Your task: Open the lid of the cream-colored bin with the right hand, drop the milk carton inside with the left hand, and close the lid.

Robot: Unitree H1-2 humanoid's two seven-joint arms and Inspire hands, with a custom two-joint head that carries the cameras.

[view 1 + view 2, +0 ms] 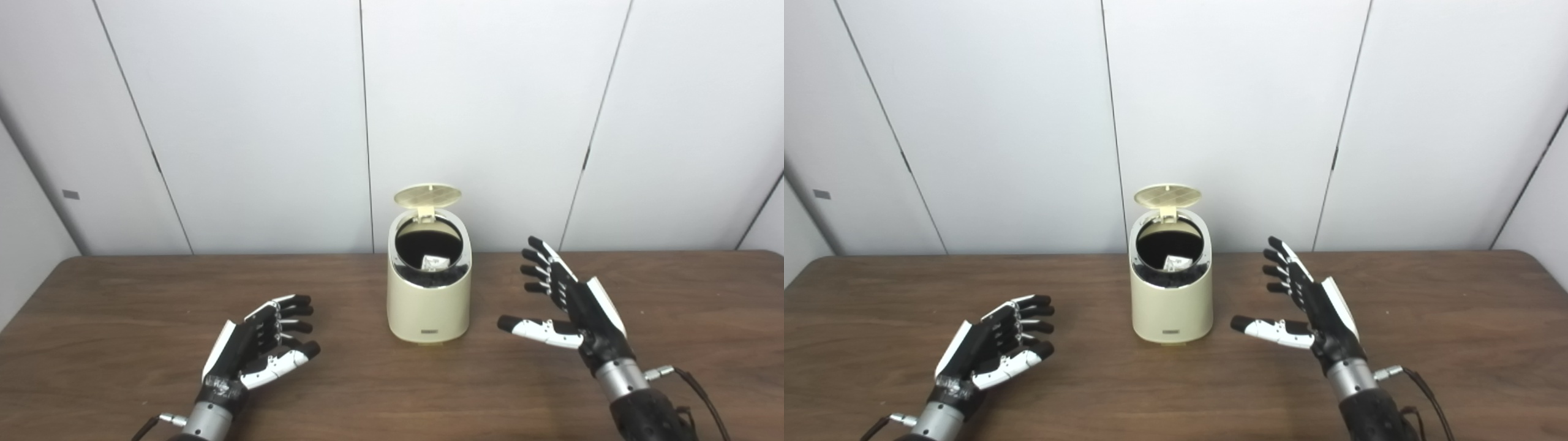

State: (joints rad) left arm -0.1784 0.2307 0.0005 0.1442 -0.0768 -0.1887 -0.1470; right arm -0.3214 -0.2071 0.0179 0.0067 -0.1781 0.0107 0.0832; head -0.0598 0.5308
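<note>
— Standing up tall on the brown table (122,294), was that the cream bin (429,306)?

— Yes. Its long way went straight up and down, and its slanted open mouth faced the front. It stood in the middle of the table, near the back wall (245,122).

— Was the lid (427,195) shut?

— No. The lid was tipped up on its hinge at the back of the bin, so you could see its ribbed underside.

— What was in the bin?

— It was dark inside. A small white thing, the milk carton (435,262), lay down in there, toward the front. I could not tell which way it pointed, since only a bit of it showed.

— Where was the left hand (260,346)?

— It was low over the table, to the left of the bin and well apart from it. Its fingers were a little curled and spread, and it held nothing.

— And the right hand (566,306)?

— It was on the other side of the bin, near it but not touching. Its fingers were spread wide, with the thumb poking toward the bin. It held nothing too.
</note>
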